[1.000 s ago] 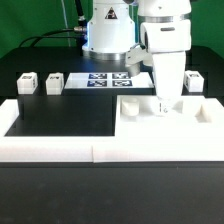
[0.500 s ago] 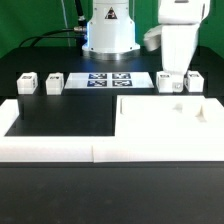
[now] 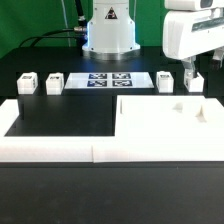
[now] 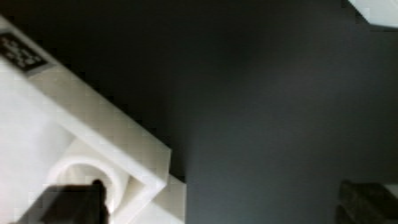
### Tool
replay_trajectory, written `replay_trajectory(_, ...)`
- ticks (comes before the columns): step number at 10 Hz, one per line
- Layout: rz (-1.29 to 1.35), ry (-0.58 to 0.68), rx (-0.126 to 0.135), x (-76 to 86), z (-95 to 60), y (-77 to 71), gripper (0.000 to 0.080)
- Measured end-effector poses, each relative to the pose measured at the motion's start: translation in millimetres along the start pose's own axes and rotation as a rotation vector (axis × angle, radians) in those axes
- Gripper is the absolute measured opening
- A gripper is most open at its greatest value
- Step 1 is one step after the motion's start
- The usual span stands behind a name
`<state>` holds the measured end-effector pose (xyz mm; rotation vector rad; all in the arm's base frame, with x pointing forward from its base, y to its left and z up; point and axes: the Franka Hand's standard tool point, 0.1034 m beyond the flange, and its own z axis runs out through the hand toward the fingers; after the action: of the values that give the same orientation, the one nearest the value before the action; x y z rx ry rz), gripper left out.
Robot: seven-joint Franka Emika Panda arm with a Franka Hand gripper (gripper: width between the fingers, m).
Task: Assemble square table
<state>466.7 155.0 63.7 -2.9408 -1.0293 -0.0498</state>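
White and square, the tabletop slab [image 3: 150, 125] lies flat, recess up, against the border wall [image 3: 50, 150] at the exterior view's right, its edges parallel to that wall, four legs [image 3: 26, 82] in a row behind it, while the gripper [image 3: 187, 74] hovers above the rightmost pair, spread open.

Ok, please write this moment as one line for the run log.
gripper: open, empty, raised | tabletop: lying flat, no legs fitted | legs: four loose, flanking marker board
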Motion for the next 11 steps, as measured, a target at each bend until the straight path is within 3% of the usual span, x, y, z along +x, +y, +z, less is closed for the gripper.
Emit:
replay_trajectory(2,0.172,-0.010,0.007,-0.8,1.0,-5.0,0.0648)
replay_trajectory(4,0.387,-0.054,0.017,-6.4,6.2,-23.5,0.0648)
replay_trajectory(6,0.570,-0.081,0.040,-15.0,16.5,-32.4,0.0648)
replay_trajectory(9,0.560,-0.102,0.041,-15.6,16.5,-32.2,0.0648)
replay_trajectory(10,0.569,-0.148,0.044,-21.4,17.4,-34.6,0.0648)
replay_trajectory(11,0.605,-0.288,0.066,-35.1,17.9,-43.5,0.0648)
